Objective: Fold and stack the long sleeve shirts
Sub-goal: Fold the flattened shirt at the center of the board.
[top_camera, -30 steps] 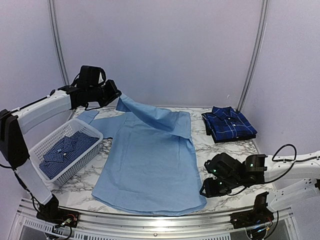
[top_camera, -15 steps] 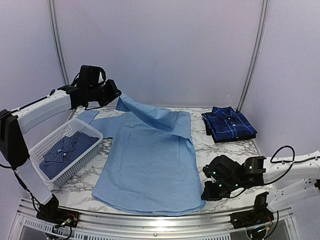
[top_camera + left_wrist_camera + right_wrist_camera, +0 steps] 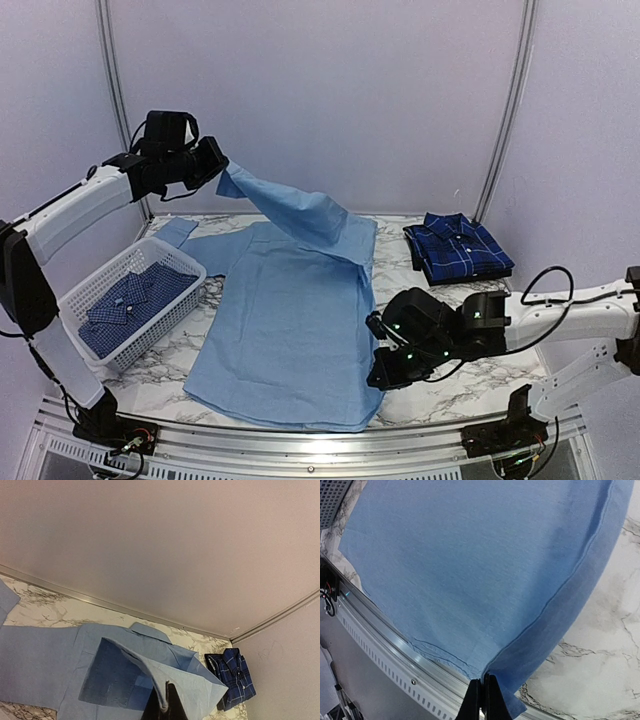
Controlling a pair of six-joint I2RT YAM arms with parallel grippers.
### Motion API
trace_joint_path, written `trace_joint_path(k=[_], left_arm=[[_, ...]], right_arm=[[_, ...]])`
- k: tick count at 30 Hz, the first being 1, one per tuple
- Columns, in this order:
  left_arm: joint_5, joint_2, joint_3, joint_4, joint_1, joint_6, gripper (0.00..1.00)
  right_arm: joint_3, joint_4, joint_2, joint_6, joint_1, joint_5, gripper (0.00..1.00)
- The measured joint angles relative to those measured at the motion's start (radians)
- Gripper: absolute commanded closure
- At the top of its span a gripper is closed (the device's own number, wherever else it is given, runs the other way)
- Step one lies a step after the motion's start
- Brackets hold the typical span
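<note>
Light blue shirt (image 3: 290, 330), hem pinched between right fingers (image 3: 491, 702)

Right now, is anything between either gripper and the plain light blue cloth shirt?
Nothing visible. The left gripper is shut on the raised edge of the plain light blue shirt, the right gripper on its near hem.

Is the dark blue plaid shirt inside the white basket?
No, the dark plaid shirt lies folded on the table at the right, while the basket on the left holds a small-check shirt.
</note>
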Motion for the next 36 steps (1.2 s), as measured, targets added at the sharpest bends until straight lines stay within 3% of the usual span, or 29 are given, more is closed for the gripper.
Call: trace_joint_path(k=[12,17,36], left_arm=[[-0.032,0.023,0.043,-0.068,0.113,0.086,1.0],[-0.035,0.024,0.008,-0.082,0.135,0.1,1.0],[-0.071,-0.014,-0.037,-0.108,0.14,0.127,1.0]], right_arm=[[0.324,0.124,0.433,-0.182,0.003,-0.168,1.0],[0.369,0.172,0.547,-0.222,0.003,-0.235,1.0],[0.264,0.236,0.505,-0.231,0.003,-0.314,1.0]])
